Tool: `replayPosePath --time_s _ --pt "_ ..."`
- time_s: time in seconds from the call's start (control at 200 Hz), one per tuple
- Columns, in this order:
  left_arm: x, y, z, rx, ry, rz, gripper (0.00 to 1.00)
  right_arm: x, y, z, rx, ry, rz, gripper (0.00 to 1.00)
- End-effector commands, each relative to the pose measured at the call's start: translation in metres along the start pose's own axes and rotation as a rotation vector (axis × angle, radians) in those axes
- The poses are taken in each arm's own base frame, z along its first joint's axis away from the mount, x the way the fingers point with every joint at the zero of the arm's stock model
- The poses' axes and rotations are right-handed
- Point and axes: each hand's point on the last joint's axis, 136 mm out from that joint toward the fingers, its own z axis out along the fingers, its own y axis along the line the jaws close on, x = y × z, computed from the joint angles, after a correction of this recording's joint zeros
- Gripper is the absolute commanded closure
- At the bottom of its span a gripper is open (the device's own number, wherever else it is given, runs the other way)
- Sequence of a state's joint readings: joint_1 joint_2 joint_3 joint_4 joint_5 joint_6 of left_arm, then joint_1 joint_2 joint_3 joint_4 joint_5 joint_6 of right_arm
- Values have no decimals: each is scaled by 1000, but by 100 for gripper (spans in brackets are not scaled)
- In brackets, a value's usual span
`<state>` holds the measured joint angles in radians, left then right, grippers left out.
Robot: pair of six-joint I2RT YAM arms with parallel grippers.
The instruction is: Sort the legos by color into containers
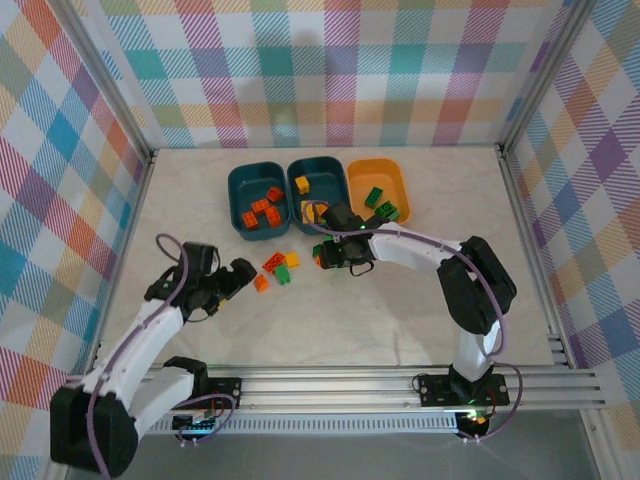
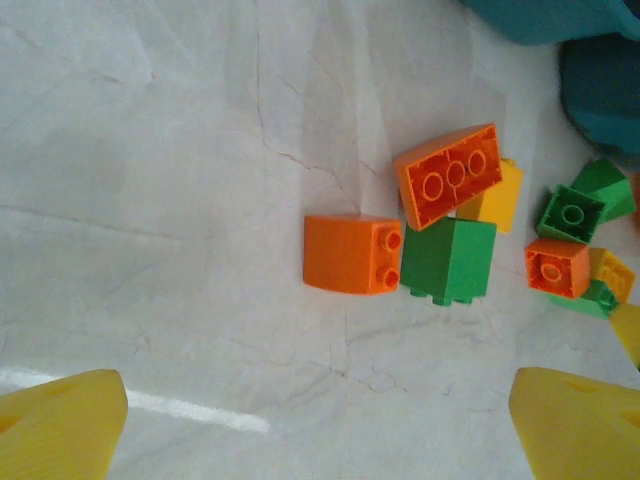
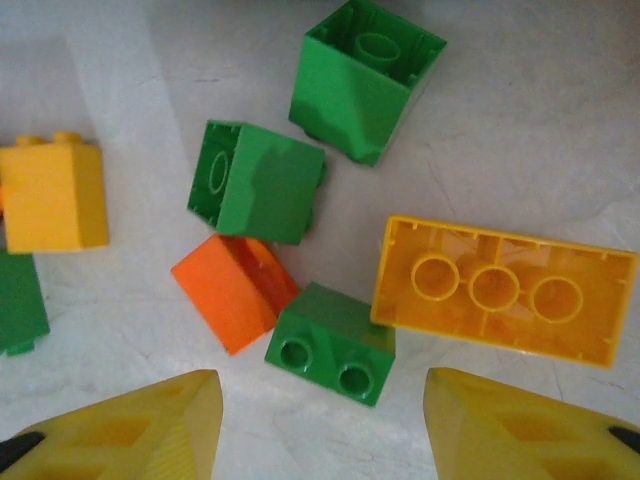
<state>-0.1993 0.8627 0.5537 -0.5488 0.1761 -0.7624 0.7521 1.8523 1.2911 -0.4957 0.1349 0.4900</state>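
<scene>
Your three tubs sit in a row at the back of the desk (image 1: 400, 310). The left tub (image 1: 250, 185), teal, holds several orange legos (image 1: 262, 212). The middle tub (image 1: 330, 175), also teal, holds several yellow legos (image 1: 301, 184). The orange tub (image 1: 375, 172) on the right holds green legos (image 1: 381, 205).

The unsorted legos lie loose on the desk just in front of the tubs, in two small groups.

Your left jaws stand wide and hold nothing. Their yellow fingertips (image 2: 60, 425) sit at the bottom corners of the left wrist view, with bare desk between them. Just ahead lies an orange brick (image 2: 350, 254) on its side, touching a green brick (image 2: 450, 260). Beyond those, a longer orange piece (image 2: 450, 175) leans hollow side up on a yellow brick (image 2: 495, 195).

Your right jaws hang over the second group, close to the front of the middle tub. They stand partly apart and grip nothing. In the right wrist view a green two-stud brick (image 3: 332, 343) lies just ahead of the gap between them. An orange block (image 3: 235, 290) touches its left side, and a long yellow brick (image 3: 505, 290) lies hollow side up at its right. Two more green blocks (image 3: 262, 180) lie farther ahead, one with its hollow side facing up.
</scene>
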Motion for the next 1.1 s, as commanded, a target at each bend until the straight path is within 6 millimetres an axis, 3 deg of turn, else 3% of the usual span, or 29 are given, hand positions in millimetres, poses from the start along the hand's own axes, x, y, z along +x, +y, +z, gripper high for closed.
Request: replayPosePath --time_s 0.0,0.225,0.465,1.095 --pt "-4 3 -7 21 -54 -37 1 -6 -5 6 44 -2 63 44" --pt "0 3 -4 15 -22 -31 0 -2 -7 21 62 17 74 47" --pt "1 1 1 20 -8 -34 0 2 -12 19 73 12 66 57" --pt "-2 -7 7 30 15 -37 0 14 -17 4 33 -2 24 61"
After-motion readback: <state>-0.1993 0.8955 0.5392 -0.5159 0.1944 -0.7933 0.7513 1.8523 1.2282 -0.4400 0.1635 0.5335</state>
